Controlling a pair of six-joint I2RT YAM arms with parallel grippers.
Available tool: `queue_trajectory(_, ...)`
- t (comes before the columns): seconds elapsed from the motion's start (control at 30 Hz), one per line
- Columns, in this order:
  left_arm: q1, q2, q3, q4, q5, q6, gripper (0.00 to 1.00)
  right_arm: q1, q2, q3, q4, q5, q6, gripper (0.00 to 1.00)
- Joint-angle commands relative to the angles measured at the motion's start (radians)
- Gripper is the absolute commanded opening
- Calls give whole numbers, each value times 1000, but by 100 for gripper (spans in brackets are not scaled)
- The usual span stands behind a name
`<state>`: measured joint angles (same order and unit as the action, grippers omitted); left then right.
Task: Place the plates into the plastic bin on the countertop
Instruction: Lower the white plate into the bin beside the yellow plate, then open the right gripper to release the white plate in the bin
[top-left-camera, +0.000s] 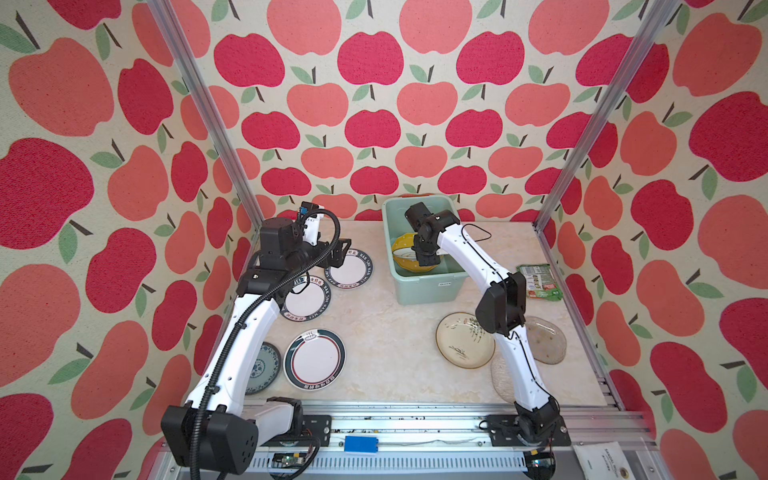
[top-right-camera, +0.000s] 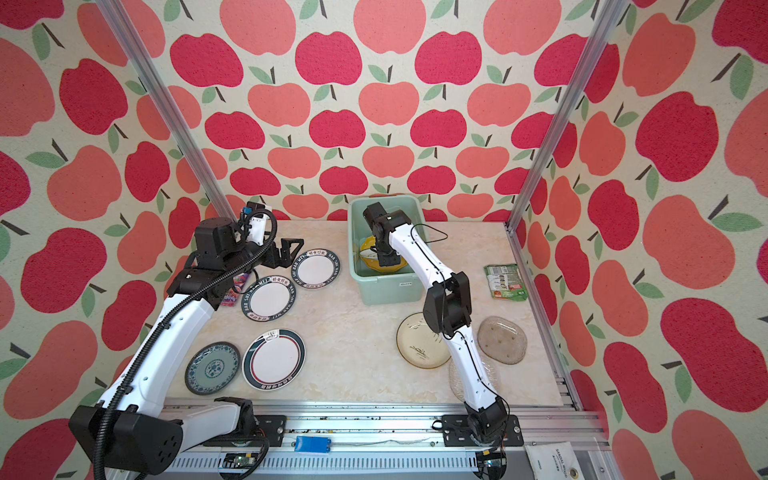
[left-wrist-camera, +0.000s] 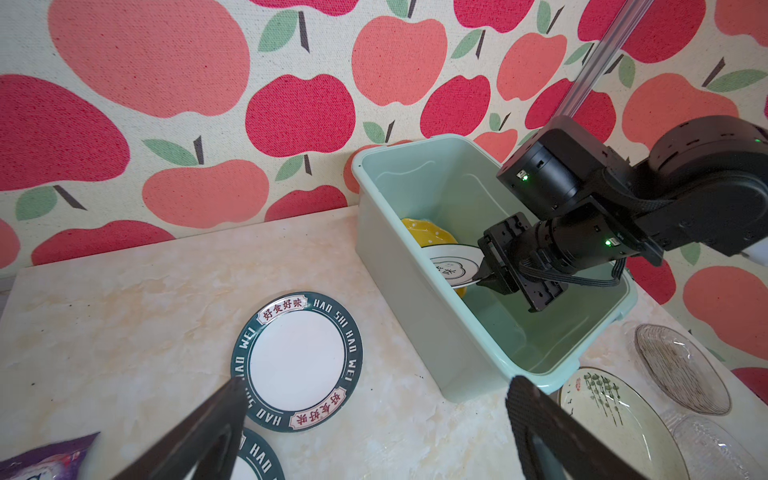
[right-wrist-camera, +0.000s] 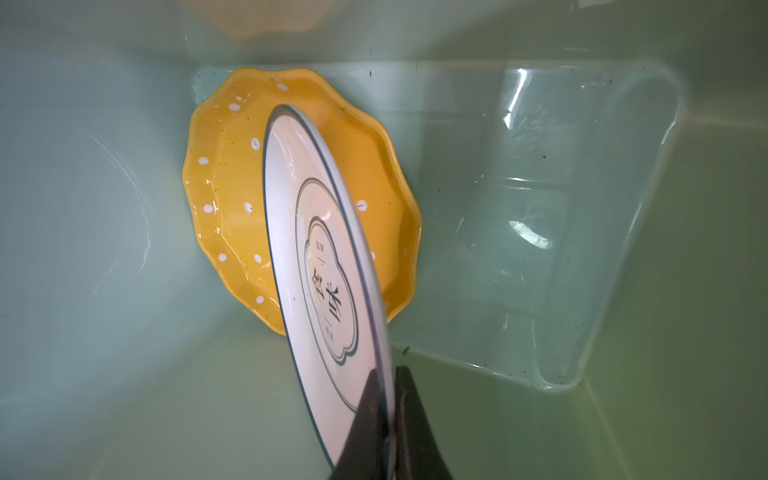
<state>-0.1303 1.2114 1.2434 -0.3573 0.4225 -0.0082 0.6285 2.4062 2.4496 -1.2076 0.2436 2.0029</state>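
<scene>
The mint plastic bin (top-left-camera: 428, 286) stands at the back of the countertop (top-left-camera: 386, 332). Inside it my right gripper (right-wrist-camera: 388, 374) is shut on the rim of a tilted white plate (right-wrist-camera: 316, 249), which leans over a yellow dotted plate (right-wrist-camera: 224, 166) on the bin floor. My left gripper (left-wrist-camera: 378, 386) is open and empty, hovering beside a lettered plate (left-wrist-camera: 297, 359). On the countertop in both top views lie a second lettered plate (top-left-camera: 305, 301), a dark-rimmed plate (top-left-camera: 314, 359), a blue-patterned plate (top-left-camera: 262, 368), a cream plant plate (top-left-camera: 461, 340) and two glass plates (top-left-camera: 548, 338).
A green snack packet (top-left-camera: 540, 282) lies right of the bin near the frame post. A purple packet (top-right-camera: 237, 286) sits under the left arm at the left edge. Apple-print walls close in three sides; the arms' rail runs along the front.
</scene>
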Motion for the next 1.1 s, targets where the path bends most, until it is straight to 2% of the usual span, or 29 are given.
queue_trajectory(0.0, 8, -21, 12, -42, -10, 19, 99, 5, 16, 27, -7, 23, 46, 0)
queue_trajectory(0.2, 13, -18, 35, -76, -8, 30, 99, 1, 24, -10, 28, 12, 57, 0)
queue_trajectory(0.7, 21, 39, 138, -158, -4, 65, 99, -18, 56, -49, 109, -43, 70, 11)
queue_trajectory(0.83, 21, 55, 160, -169, 2, 65, 99, -22, 53, -76, 132, -48, 66, 18)
queue_trajectory(1.07, 21, 74, 188, -189, 0, 76, 99, -31, 50, -117, 161, -46, 56, 18)
